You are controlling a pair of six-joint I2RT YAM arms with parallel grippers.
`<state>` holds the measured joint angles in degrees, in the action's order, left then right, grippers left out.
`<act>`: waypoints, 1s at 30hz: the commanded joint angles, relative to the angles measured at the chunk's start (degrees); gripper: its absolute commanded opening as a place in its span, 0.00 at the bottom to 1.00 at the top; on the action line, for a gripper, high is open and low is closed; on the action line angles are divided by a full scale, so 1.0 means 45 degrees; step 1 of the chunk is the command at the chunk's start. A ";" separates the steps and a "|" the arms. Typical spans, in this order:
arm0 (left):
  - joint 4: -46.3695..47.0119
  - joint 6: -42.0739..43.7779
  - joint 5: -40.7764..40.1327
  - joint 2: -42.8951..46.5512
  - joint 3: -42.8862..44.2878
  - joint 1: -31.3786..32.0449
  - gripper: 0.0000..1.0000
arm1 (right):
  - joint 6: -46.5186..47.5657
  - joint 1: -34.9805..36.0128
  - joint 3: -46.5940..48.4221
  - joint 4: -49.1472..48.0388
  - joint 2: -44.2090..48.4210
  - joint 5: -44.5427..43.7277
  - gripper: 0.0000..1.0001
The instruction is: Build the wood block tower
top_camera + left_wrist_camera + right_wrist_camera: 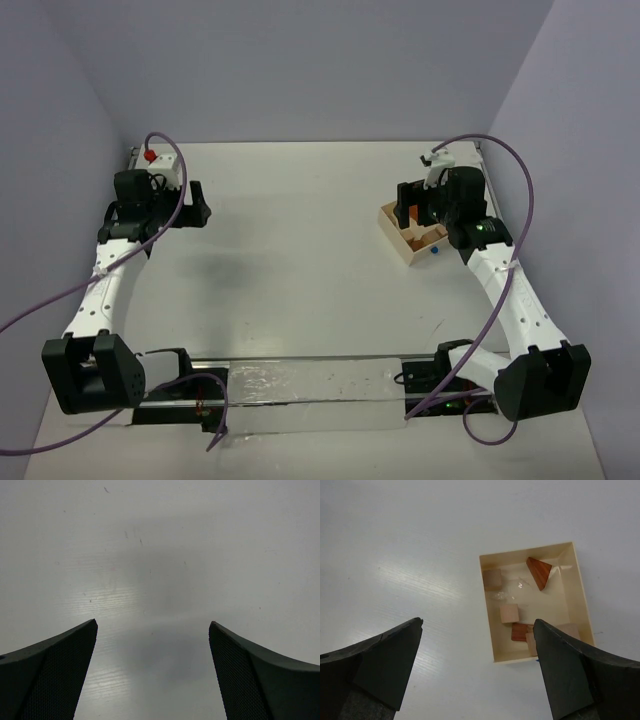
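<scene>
Several small wood blocks lie loose in a pale box (512,658): a reddish-brown wedge (539,571), two tan cubes (492,579) (509,613) and a reddish-brown cube (521,631). My right finger partly hides more blocks at the box's near corner. My right gripper (477,622) hangs open and empty above the box's left edge. In the top view the box (393,237) sits at the right under my right gripper (415,200). My left gripper (203,202) is open over bare table at the far left, seen as (153,622) in its wrist view. No tower is in view.
Lilac walls (300,70) close the table (300,260) in at the back and on both sides. A clear plastic strip (310,385) lies along the near edge between the arm bases. Purple cables (520,200) loop off both arms.
</scene>
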<state>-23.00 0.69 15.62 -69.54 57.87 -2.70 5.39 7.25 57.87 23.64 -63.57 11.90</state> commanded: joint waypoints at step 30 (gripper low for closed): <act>-0.0337 0.0367 0.0514 -0.0633 0.0367 0.0467 0.99 | 0.5151 -0.4809 1.0383 0.8251 -0.8561 0.0774 0.41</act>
<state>-24.81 1.65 16.75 -71.76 57.89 -0.82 22.05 -15.20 98.85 50.78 -99.23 14.51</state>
